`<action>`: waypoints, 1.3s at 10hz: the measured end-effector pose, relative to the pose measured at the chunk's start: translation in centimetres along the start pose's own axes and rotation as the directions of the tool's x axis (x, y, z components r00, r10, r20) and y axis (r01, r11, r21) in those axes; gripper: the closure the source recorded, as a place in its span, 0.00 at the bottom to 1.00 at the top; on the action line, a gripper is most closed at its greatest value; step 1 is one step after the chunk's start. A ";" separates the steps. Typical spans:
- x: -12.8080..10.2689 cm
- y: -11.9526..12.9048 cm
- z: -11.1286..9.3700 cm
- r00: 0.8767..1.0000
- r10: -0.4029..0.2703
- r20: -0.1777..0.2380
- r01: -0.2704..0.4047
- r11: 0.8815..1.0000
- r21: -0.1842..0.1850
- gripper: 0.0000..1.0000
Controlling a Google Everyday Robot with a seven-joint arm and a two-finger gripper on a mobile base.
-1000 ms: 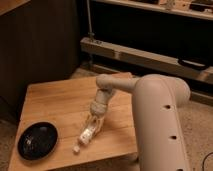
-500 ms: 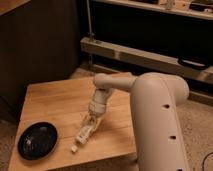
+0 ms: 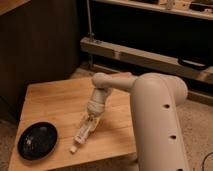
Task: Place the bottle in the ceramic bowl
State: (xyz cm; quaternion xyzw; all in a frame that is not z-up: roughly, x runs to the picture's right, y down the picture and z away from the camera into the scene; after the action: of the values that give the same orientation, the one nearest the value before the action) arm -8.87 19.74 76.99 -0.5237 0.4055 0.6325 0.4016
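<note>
Wooden and pale, the surface (image 3: 55,100) carries both things of the task. The ceramic bowl (image 3: 37,140) sits near its front left corner, black and glossy, with nothing in it. The bottle (image 3: 81,136) is to the bowl's right, near it but apart, slanted with its white cap toward the front edge of the surface and its upper end running up into the gripper (image 3: 89,123).

The arm (image 3: 157,117) reaches over from the right and bends down so that the gripper meets the bottle from above. This suits a lift and a short carry leftward to the bowl, which I judge to be the step in hand; the placing itself is not yet done.

The fingers are closed on the bottle, though they merge with the bottle's pale body. It is not plain whether the cap end rests on the wood or hangs just above it. The arm's bulk hides the right front part of the surface.
</note>
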 end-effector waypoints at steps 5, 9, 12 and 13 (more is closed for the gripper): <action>4.3 3.1 -5.1 0.989 -0.133 -0.062 0.133 0.991 -0.012 1.00; 5.8 6.5 -4.0 0.968 -0.223 -0.119 0.225 0.974 0.008 1.00; 8.1 10.1 -2.2 0.940 -0.303 -0.157 0.309 0.951 0.016 1.00; 9.0 11.5 -1.7 0.929 -0.332 -0.166 0.340 0.940 0.021 1.00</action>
State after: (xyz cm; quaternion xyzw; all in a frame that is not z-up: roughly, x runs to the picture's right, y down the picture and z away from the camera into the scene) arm -20.19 14.93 68.92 -0.6243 0.3561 0.5001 0.4829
